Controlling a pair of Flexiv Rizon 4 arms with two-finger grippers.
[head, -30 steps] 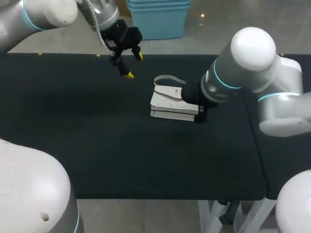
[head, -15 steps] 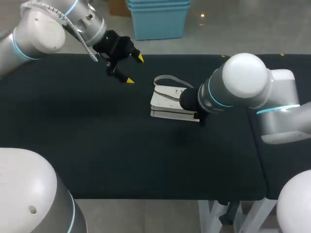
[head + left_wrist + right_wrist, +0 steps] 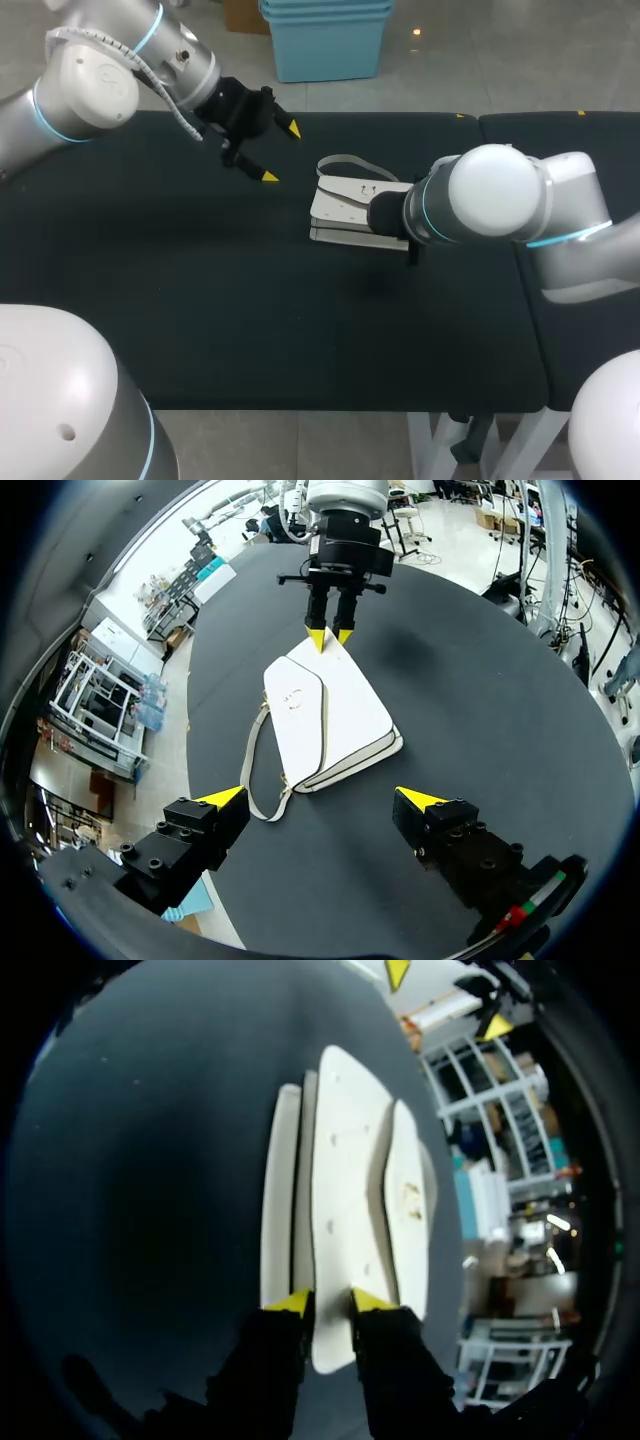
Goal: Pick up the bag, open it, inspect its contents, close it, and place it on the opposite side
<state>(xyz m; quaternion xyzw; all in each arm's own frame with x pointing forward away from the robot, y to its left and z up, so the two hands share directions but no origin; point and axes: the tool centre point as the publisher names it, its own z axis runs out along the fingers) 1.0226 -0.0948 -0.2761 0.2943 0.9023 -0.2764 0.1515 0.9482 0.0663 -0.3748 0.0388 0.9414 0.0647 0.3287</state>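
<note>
A white bag (image 3: 345, 205) lies flat on the black table (image 3: 200, 300), its flap side up and its strap (image 3: 345, 160) looped off the far end. My right arm (image 3: 490, 195) comes in low from the right and covers the bag's right end. In the right wrist view my right gripper (image 3: 331, 1302) is shut on the edge of the bag (image 3: 345, 1190), one yellow tip on each side of a panel. The left wrist view shows those tips (image 3: 330, 637) pinched at the far end of the bag (image 3: 330, 715). My left gripper (image 3: 281, 152) hangs open to the bag's upper left, touching nothing.
A seam (image 3: 515, 250) splits the black table top into a wide left part and a narrow right part. The front edge (image 3: 300, 408) runs along the near side.
The right gripper's fingers have closed in on the bag's end and its arm has swung lower. My left gripper has drifted slightly toward the bag, staying open.
</note>
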